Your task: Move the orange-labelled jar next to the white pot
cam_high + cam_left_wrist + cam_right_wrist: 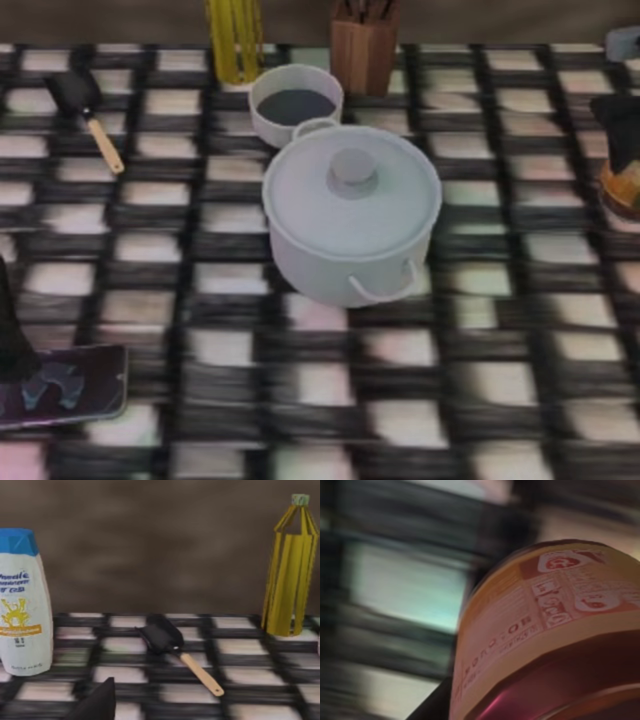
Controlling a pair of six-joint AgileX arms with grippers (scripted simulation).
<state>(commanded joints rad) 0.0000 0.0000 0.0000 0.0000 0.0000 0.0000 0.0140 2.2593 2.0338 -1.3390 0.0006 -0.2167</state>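
Lidded white pot (pixel 350 215) mid-table; orange-labelled jar (pixel 622 187) at right edge, well apart

The orange-labelled jar (pixel 622 190) is cut off by the top view's right edge, and the dark right gripper (pixel 620 128) covers its upper part, so its lid cannot be seen there. In the right wrist view the jar (pixel 555 630) fills the lower right of the frame, cropped on 2 sides, its small print unreadable. The left gripper (pixel 10 330) runs off the left edge. The knife block (pixel 365 40) and yellow bottle (pixel 235 40) lose their tops.
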